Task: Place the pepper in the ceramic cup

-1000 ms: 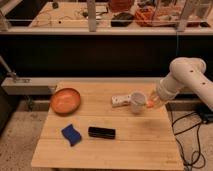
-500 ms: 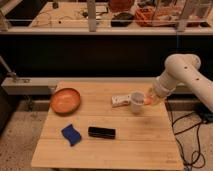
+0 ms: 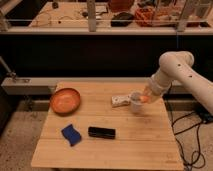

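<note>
The white ceramic cup (image 3: 135,102) stands upright on the wooden table (image 3: 107,142), right of centre. The orange pepper (image 3: 145,98) shows as a small orange shape at the cup's right rim, at the tip of my gripper (image 3: 146,96). The gripper comes in from the right on a white arm (image 3: 172,72) and hovers at the cup's upper right edge. I cannot tell whether the pepper is still in the gripper or resting on the cup's rim.
An orange bowl (image 3: 65,100) sits at the table's left. A blue sponge (image 3: 71,134) and a black rectangular object (image 3: 101,132) lie near the front. A flat white block (image 3: 120,100) lies just left of the cup. Cables hang off the right side.
The arm has shifted slightly, its elbow moving up and left, while the gripper with the orange pepper has moved left to the cup's right rim.
</note>
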